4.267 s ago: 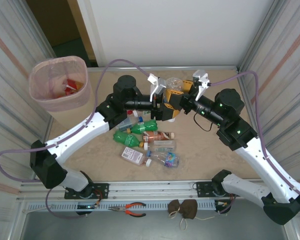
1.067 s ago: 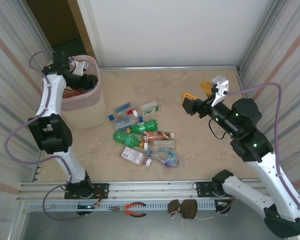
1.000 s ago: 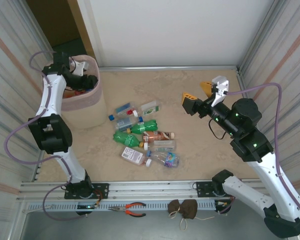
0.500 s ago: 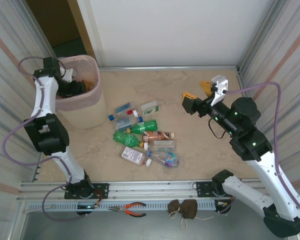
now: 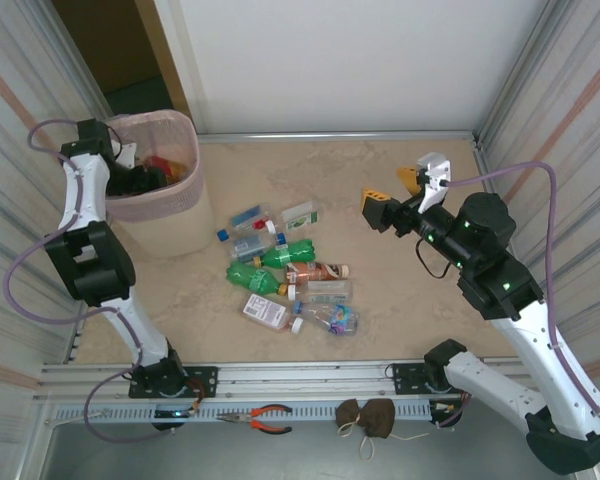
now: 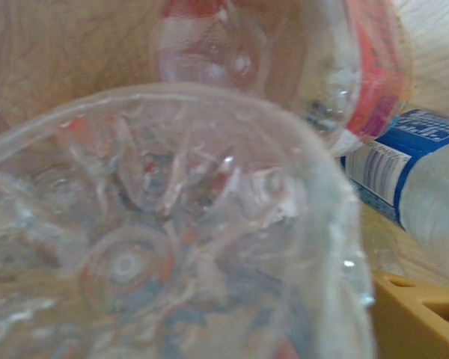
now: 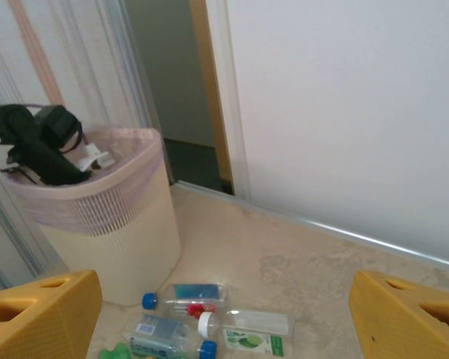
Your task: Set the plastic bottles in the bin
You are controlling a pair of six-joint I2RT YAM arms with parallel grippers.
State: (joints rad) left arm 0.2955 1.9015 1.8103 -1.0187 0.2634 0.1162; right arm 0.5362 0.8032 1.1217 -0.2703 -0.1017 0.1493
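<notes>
Viewing the left hand (image 5: 137, 180) in the bin (image 5: 170, 230), we cannot tell whether it grips the clear bottle (image 6: 157, 247), the right hand (image 5: 393, 192) gaping empty; we judge the plastic bottles (image 5: 290, 272) heaped on the tabletop (image 5: 310, 180) light, slick, crushable, best pinched gently across the body.

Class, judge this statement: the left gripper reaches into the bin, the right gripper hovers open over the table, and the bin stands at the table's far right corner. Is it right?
Not quite. The bin stands at the far left corner of the table, not the far right, as the top external view shows. The rest holds: the left gripper reaches into the bin, and the right gripper hovers open over the table.
</notes>
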